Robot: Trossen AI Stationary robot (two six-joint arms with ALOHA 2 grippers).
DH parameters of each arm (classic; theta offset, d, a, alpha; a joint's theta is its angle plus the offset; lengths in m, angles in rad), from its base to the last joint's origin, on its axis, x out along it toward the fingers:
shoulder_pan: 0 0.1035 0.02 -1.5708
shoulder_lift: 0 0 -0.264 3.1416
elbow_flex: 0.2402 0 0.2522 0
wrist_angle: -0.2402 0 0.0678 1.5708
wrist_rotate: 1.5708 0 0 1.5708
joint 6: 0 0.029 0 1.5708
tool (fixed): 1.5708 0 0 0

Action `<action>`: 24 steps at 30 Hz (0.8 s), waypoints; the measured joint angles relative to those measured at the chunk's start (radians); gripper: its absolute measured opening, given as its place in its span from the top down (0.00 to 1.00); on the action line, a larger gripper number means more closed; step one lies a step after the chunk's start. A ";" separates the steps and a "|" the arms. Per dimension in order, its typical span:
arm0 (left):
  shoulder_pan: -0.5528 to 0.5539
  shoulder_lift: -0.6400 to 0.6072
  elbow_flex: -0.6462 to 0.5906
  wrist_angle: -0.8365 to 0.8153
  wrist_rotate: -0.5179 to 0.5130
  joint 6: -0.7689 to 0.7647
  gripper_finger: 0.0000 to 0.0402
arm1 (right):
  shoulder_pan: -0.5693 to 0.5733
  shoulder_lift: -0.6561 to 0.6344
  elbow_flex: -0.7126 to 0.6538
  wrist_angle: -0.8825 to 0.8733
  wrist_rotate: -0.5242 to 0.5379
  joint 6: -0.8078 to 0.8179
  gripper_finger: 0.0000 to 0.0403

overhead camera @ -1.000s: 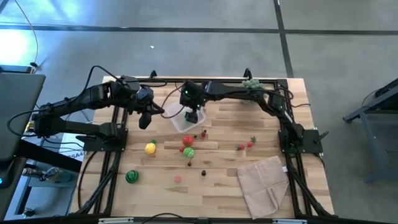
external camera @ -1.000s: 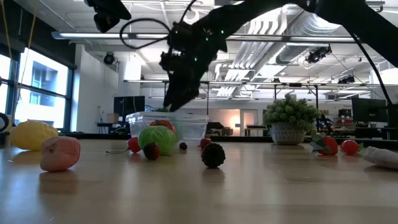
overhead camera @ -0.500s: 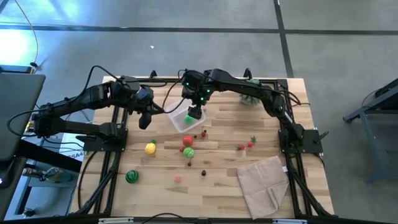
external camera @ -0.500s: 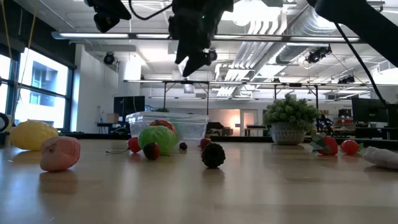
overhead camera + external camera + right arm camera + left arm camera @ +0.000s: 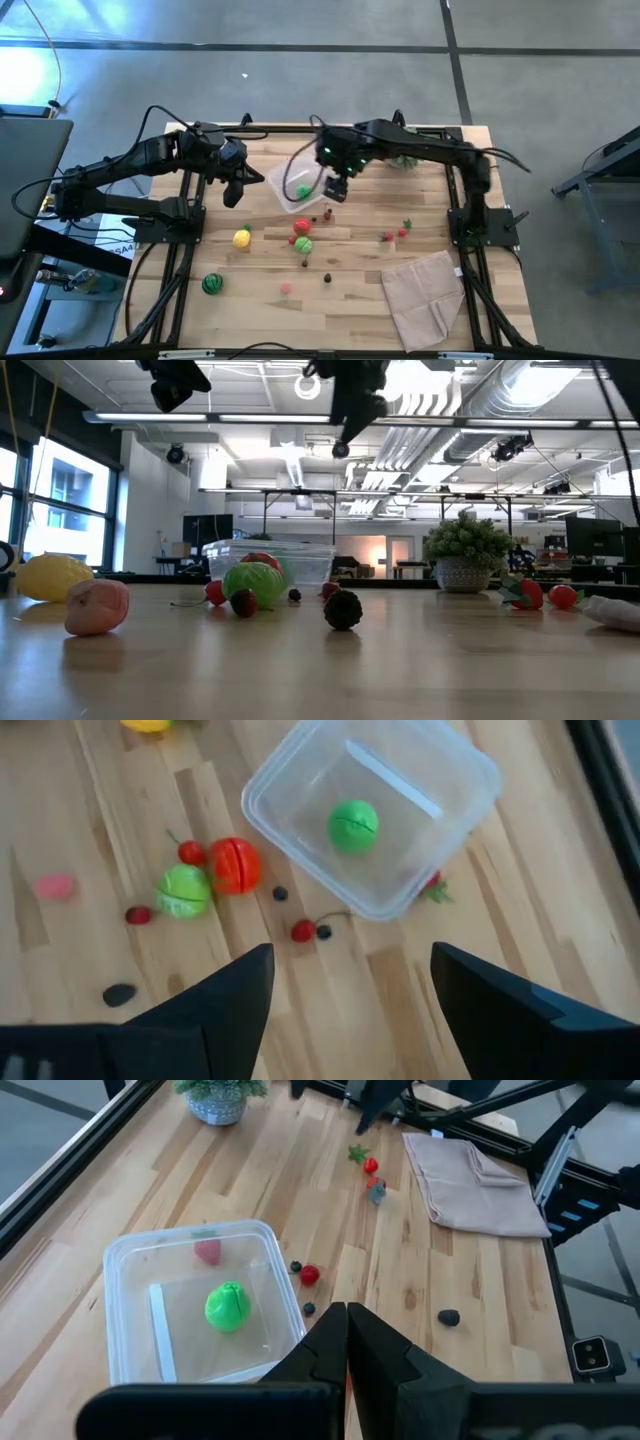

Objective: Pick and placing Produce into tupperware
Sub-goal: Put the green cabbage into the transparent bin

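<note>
The clear tupperware (image 5: 297, 187) stands on the table's far middle, with one green round (image 5: 353, 826) lying on its floor. My right gripper (image 5: 335, 188) hangs open high above the table, just right of the tub (image 5: 262, 800), with nothing between its fingers. Near the tub's left side my left gripper (image 5: 233, 193) hovers shut and empty. Loose produce lies on the wood: a yellow lemon (image 5: 242, 238), a striped green melon (image 5: 211, 284), a red tomato (image 5: 301, 227) next to a green piece (image 5: 303, 244), and red berries (image 5: 390, 236).
A beige folded cloth (image 5: 425, 297) lies at the near right corner. A potted spiky plant (image 5: 466, 550) stands at the far right, partly under my right arm. A pink piece (image 5: 286, 288) and a dark berry (image 5: 327, 278) lie toward the near edge.
My right gripper has risen from inside the tub to well above it and gone toward the table's right edge, rolling a little, fingers still apart. The green round stays on the tub's floor. The left arm has kept still.
</note>
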 joint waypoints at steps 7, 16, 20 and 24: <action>0.000 0.000 0.000 -0.001 0.000 0.000 1.00 | 0.096 -0.281 -0.416 0.203 0.091 0.200 0.36; 0.000 0.000 0.000 -0.001 0.000 0.000 1.00 | 0.184 -0.482 -0.830 0.510 0.040 0.407 0.36; 0.000 0.000 0.000 -0.001 0.000 0.000 1.00 | 0.232 -0.463 -0.939 0.765 0.024 0.297 0.36; 0.000 0.000 0.000 -0.001 0.000 0.000 1.00 | 0.252 -0.402 -1.023 1.029 0.070 0.235 0.36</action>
